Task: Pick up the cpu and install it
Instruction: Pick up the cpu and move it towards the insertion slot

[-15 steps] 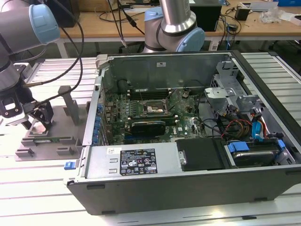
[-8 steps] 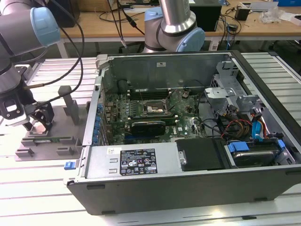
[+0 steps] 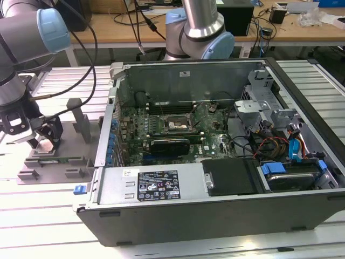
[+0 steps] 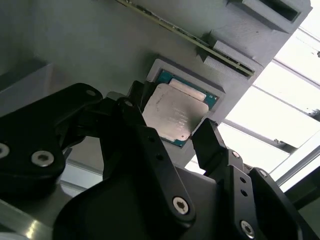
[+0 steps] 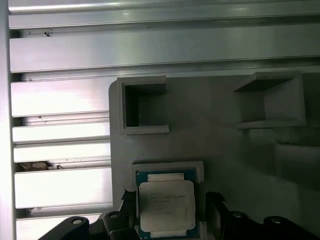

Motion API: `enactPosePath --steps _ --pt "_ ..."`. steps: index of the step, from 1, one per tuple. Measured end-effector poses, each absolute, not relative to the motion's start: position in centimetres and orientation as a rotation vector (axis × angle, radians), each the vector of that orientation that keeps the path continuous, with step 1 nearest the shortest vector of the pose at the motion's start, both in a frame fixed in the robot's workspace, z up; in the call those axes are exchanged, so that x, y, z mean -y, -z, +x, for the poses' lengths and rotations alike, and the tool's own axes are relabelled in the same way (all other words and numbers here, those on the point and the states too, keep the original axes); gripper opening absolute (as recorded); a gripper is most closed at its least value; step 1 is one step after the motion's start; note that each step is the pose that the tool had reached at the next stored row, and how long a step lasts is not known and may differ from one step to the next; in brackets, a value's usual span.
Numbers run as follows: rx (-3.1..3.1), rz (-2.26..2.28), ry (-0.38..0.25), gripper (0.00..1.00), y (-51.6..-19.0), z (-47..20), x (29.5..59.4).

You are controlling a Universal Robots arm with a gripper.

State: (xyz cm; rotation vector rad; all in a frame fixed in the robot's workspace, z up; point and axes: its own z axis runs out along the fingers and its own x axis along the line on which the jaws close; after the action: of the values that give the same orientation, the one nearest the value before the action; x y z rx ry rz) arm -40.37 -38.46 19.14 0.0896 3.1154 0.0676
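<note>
my jaws: open wide, holding nothing | cpu [image 4: 172, 112]: flat in the grey fixture [image 4: 75, 50] pocket, sitting right between my two fingertips [image 4: 207, 137] | one tip off each opposite edge, looks centred-ish

An open computer case [image 3: 215, 216] with its motherboard [image 3: 135, 129] lies on the slatted metal table [image 3: 38, 226], beside a grey fixture [image 3: 73, 137].

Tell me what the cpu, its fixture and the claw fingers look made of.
cpu: pale silver lid, likely brushed metal by its dull sheen, on a green-blue board edge. Fixture: matte grey, probably plastic; no glare. Claw fingers: black with a slight sheen; metal or hard plastic, can't tell.
</note>
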Motion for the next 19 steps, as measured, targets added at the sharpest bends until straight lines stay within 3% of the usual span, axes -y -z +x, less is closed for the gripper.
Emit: enactPosePath --steps 19 --pt "-3.117 0.034 -0.061 0.66 -18.72 -40.62 38.40"
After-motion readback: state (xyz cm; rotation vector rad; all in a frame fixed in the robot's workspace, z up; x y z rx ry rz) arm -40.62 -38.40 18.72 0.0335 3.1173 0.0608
